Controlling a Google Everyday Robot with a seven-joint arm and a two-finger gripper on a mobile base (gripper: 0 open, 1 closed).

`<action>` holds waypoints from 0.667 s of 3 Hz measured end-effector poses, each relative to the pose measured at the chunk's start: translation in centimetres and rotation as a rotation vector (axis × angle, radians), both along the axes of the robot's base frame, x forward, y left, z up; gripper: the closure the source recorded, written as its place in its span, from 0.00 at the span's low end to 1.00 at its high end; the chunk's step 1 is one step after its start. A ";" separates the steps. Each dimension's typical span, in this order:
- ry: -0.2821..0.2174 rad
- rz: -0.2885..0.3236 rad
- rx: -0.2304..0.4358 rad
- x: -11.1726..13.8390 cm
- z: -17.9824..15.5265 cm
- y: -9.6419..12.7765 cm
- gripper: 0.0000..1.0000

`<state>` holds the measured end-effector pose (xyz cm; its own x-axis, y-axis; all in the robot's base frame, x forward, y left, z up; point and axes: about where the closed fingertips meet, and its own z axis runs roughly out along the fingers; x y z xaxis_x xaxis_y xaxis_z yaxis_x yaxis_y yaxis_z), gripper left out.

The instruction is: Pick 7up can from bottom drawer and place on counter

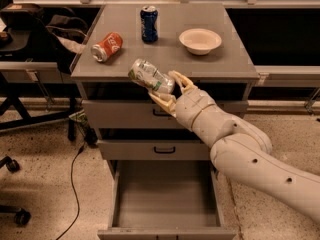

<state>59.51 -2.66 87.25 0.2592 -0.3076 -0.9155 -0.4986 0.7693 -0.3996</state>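
We see the gripper point(161, 85) up by the front edge of the tabletop point(220, 64). It is clenched around the 7up can point(150, 76), with one finger above the can and one below it. The can is tilted, with its top end pointing up and to the left. It sits right at the front lip of the tabletop, and we cannot tell if it touches it. The big pale arm point(250, 154) comes in from the lower right.

On the tabletop we see an orange can point(107, 47) lying on its side near the left edge. A dark blue can point(149, 24) stands up straight farther back. A pale bowl point(200, 40) sits to the right of it, well apart from both cans.

Down low, the bottom drawer point(165, 199) is pulled wide open and we see its plain grey floor. The two upper drawers point(125, 115) are shut, each with a black handle. A black cable point(72, 184) lies on the speckled floor at the left.
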 end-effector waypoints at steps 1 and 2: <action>-0.034 -0.021 -0.009 0.5 1.6 -0.3 1.00; -0.074 -0.035 -0.023 1.3 3.5 -0.5 1.00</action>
<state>60.76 -3.17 90.70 0.3148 -0.3383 -0.8868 -0.4401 0.7758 -0.4522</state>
